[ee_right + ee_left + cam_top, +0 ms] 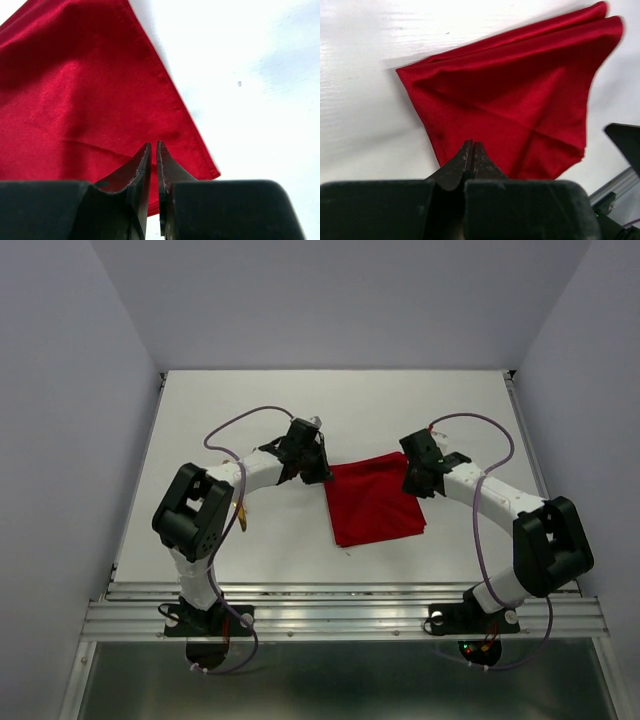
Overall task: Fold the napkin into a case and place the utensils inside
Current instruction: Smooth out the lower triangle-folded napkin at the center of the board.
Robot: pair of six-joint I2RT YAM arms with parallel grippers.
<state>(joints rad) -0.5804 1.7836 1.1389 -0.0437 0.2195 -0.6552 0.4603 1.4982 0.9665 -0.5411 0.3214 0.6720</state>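
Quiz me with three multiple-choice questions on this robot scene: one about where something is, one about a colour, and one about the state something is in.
1. Where does the napkin lie?
A. Flat on the table, between the left gripper and the right gripper
B. In a basket
C. Hanging off the table's near edge

2. What colour is the napkin?
A. Blue
B. Red
C. Green

3. How do the left gripper's fingers stand?
A. Spread wide
B. Pressed together
C. Clamped round a fork

Answers:
1 A: the top view shows it on the white surface with a gripper at each far corner.
2 B: every view shows bright red cloth.
3 B: the left wrist view shows no gap between the tips.
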